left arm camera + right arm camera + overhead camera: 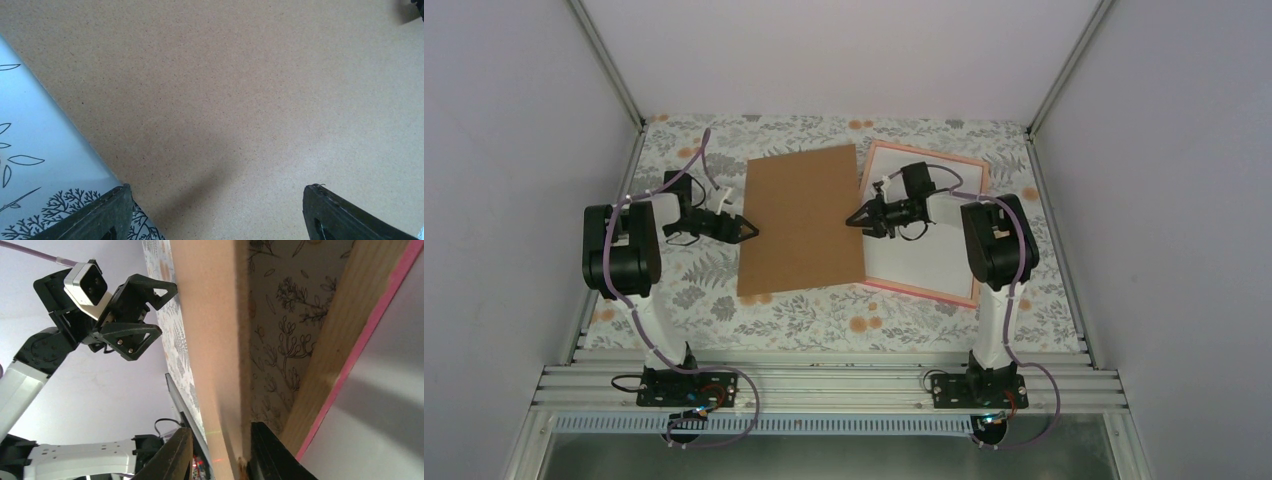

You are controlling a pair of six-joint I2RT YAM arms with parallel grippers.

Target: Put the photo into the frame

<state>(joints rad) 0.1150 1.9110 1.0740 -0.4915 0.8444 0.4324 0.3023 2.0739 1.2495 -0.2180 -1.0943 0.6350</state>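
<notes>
The frame (919,291): flat at the right rear of the tablecloth (804,320), thin pink border, partly under the right arm (994,245). Inside the border a plain white sheet (914,262), filling it almost. Not possible to tell whether print turned face down or card.

Just left of the frame, a brown board (802,220), in the middle, its right edge raised. In the right wrist view, a narrow strip of tablecloth between the board's edge and the frame's bare wooden side.

Right gripper (861,217) at the board's right edge, fingers narrow, one on each side of that edge. One finger against the board, a thin gap at the other, so firm hold or not: cannot tell. Left gripper (750,230) at the board's left edge, jaws wide, above the board, holding nothing.

Upper part of the white sheet hidden behind the right wrist and its cable. Left wrist view almost all brown board. In its upper right corner a dark shape, cut off, too small to name. Right wrist view blurred along the board's edge.

Tablecloth pale, printed with grey leaves and orange flowers. Around it plain whitish walls (844,60), aluminium posts (609,62) in the far corners, a metal rail (824,385) along the near edge.
</notes>
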